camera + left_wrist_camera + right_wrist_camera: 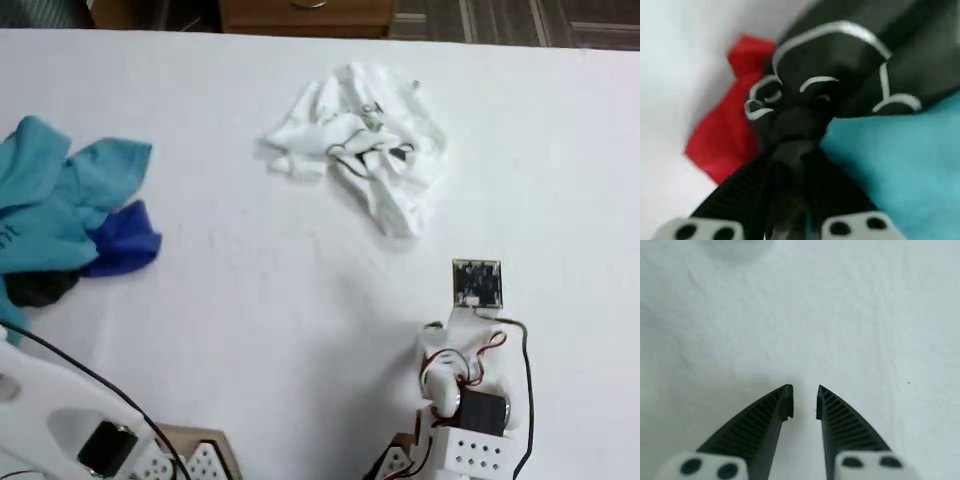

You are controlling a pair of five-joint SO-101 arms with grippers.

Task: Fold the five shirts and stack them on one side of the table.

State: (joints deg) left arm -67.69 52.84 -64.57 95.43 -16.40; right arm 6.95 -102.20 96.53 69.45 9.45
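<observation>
The white table (250, 300) was seen spread wide, with all five shirts unfolded and no stack begun. At its left side a heap was formed by the teal shirt (60, 190), the blue shirt (125, 240) tucked under it and the black shirt (855, 55). The red shirt (722, 130) was seen just beside the black one. The white shirt (360, 140) was left crumpled well apart, toward the far middle. The left gripper (792, 150) was clamped on a bunched fold of the black shirt, just beside the teal cloth. The right gripper (805, 400) was held over bare table, its fingers narrowly parted and nothing between them.

It was judged that, were the black shirt drawn out, the teal and red shirts could be dragged along, since the layers overlapped. A good bunched gather appeared to be held, deep between the fingers.
</observation>
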